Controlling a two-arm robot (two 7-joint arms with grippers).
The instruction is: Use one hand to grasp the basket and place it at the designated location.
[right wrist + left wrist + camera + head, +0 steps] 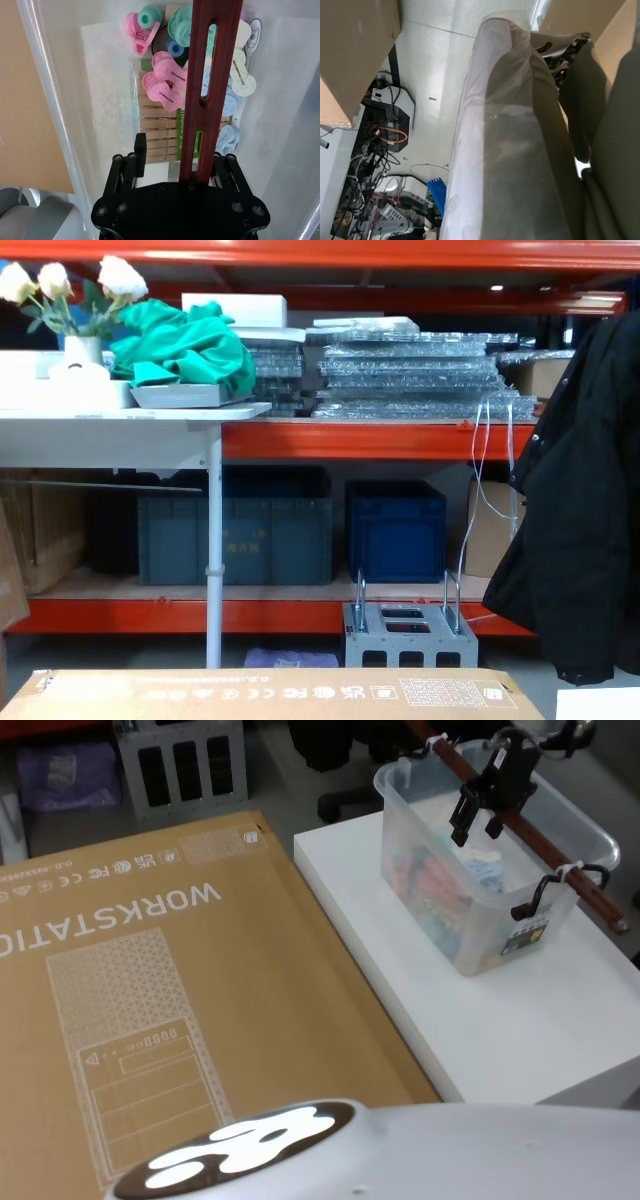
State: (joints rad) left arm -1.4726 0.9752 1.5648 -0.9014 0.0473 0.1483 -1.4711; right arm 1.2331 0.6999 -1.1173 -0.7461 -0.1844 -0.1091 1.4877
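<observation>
- The basket is a milky, see-through plastic tub with smooth sides and a thick rounded rim. It stands on the white counter, toward the far edge.
- A small yellow-and-black label is stuck on its near end wall; the print is too small to read.
- A red-brown slotted bar lies lengthwise over the open top. Black hooks hang from it at the rim.
- The right end effector is over the bar at the tub's far half. Its black fingers are spread to either side of the bar, and the one that shows stands clear of it.
- The right wrist view looks into the tub: pink, mint and pale blue plastic clips and a packet of wooden pegs.
- Left of the counter lies a flat cardboard box printed "WORKSTATIO…", with UKCA, CE and FC marks.
- The chest view adds red shelving with dark blue crates, a grey metal block, white flowers and a green cloth.
- The left end effector hangs beside the box, above the floor; I cannot tell whether it is spread or pressed together.
</observation>
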